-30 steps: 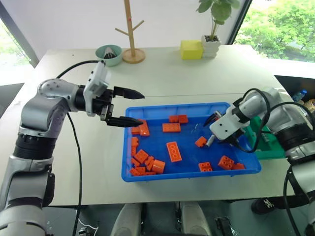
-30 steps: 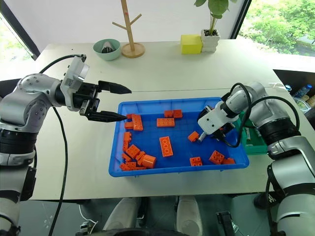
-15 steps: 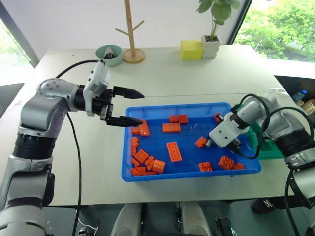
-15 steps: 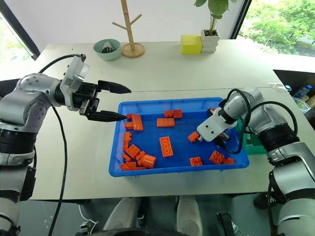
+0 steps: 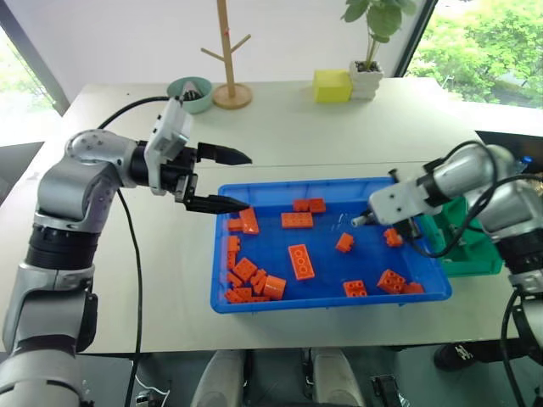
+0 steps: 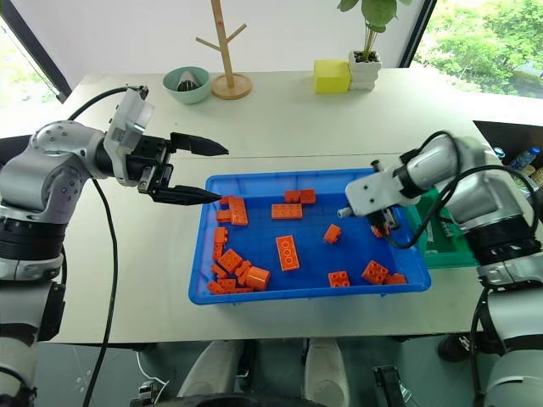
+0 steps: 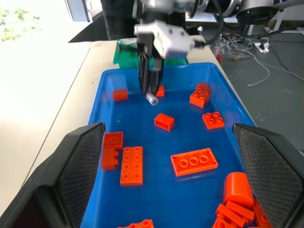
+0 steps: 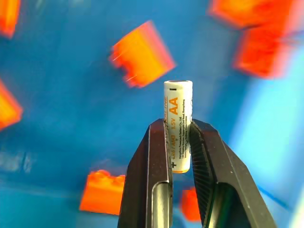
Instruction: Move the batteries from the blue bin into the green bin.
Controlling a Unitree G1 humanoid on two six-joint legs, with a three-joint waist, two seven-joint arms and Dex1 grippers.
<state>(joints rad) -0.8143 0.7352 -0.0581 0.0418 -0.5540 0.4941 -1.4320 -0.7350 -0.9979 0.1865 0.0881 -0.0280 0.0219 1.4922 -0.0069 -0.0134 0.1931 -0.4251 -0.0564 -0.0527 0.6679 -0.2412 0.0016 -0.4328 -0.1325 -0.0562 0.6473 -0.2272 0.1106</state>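
My right gripper is shut on a white AA battery, which stands upright between its two black fingers. It hangs above the right half of the blue bin, clear of the floor, with the battery tip pointing left. The green bin sits against the blue bin's right side, behind my right forearm. My left gripper is open and empty, level, just outside the blue bin's far left corner. In the left wrist view the right gripper hangs over the tray with the battery at its tip.
Several orange toy bricks lie scattered in the blue bin, clustered at its near left corner. At the table's back stand a teal bowl, a wooden stand, a yellow block and a potted plant.
My right gripper has shut on a battery at the tray floor, then risen and turned with it. The left arm has stayed where it was.
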